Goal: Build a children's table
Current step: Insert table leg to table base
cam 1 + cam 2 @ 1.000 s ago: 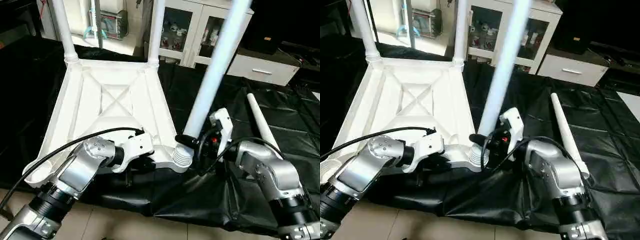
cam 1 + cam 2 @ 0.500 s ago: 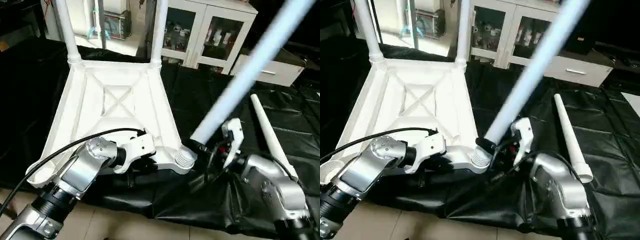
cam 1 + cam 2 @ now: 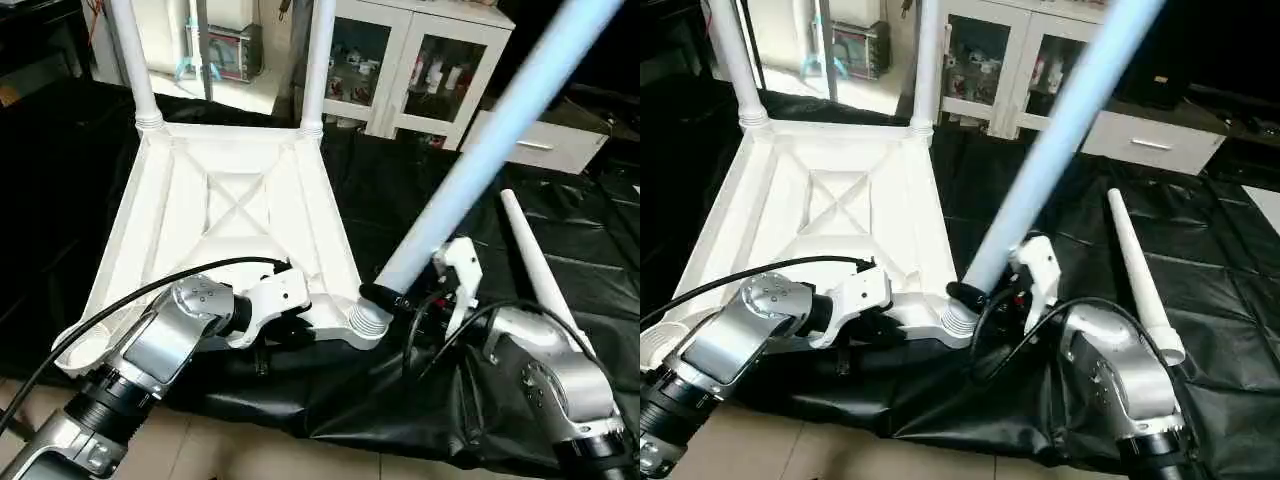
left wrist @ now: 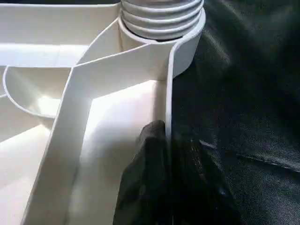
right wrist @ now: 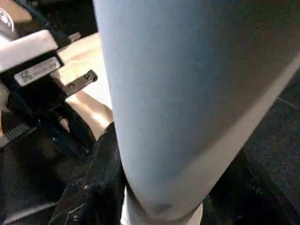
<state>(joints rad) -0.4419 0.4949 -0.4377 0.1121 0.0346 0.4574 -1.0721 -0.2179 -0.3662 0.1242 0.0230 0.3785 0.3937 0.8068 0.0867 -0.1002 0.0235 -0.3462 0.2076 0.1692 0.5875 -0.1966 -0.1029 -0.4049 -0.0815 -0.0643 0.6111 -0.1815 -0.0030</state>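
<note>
Left end effector (image 3: 300, 325) pinching rim of upturned table top (image 3: 235, 200). Right end effector (image 3: 400, 300) clamped around tilted leg (image 3: 480, 160), base at threaded corner socket (image 3: 366, 318).

You see a white table top (image 3: 235, 215) with an X pattern, white legs (image 3: 500, 130), a shiny black sheet (image 3: 420, 200), silver arms (image 3: 165, 340) and black fingers (image 4: 150, 173).

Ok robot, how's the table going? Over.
Left gripper shut on tabletop rim. Right gripper holds third leg, tilted at near socket. Fourth leg lies aside.
</note>
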